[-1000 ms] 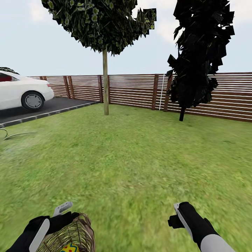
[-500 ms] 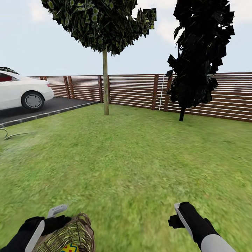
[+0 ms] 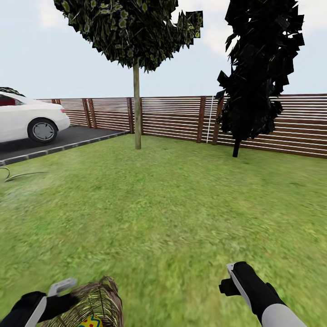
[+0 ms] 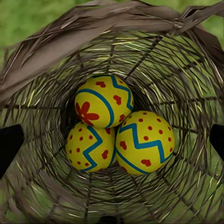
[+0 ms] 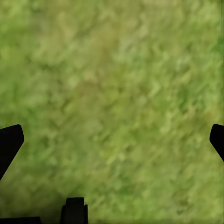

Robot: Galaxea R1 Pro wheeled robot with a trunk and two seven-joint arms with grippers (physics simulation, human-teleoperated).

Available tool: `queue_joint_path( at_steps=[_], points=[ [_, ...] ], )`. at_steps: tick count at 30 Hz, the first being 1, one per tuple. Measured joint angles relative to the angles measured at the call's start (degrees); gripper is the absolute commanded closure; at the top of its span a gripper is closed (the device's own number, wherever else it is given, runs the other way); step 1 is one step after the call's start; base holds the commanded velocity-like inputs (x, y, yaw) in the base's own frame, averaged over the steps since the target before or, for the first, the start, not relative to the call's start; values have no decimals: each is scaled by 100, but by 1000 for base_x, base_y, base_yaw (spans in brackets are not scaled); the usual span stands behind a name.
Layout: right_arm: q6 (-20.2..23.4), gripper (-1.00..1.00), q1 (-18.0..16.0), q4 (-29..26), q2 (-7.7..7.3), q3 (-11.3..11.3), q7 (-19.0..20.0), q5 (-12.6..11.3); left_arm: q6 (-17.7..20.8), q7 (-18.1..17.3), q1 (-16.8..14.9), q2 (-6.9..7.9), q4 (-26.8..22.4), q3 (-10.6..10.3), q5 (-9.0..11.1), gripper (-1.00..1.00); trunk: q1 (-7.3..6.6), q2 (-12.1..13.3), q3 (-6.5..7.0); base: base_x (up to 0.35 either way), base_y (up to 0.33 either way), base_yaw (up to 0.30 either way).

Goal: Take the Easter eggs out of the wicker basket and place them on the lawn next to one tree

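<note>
Jaws spread wide on both grippers, the left gripper (image 4: pixel 112 140) staring into the wicker basket (image 4: pixel 186 79) at three Easter eggs (image 4: pixel 103 101) nestled together, the right gripper (image 5: pixel 112 140) over the lawn (image 5: pixel 112 93).

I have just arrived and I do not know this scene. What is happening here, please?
A two-armed robot stands on the lawn of a fenced garden. Its left gripper points down into the wicker basket, jaws open wide, with nothing gripped. All three Easter eggs lie together at the basket's bottom. The right gripper hangs open over bare grass, holding nothing. A tree with a bare trunk stands far ahead near the fence; no egg is there yet.
</note>
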Motion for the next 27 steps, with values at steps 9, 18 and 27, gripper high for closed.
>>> queue_joint_path(
  at_steps=[9,18,27],
  points=[
    [0,-100,0,-1,-1,0,0,0,0,-12,0,24,16,-6,13,-100,0,0,0,0,0,0],
    [0,-100,0,-1,-1,0,1,0,1,-28,0,15,16,-5,40,-100,0,0,0,0,0,0],
    [0,-100,0,-1,-1,0,1,0,6,-306,0,2,16,-3,37,-100,175,-319,-143,0,0,0]
  ],
)
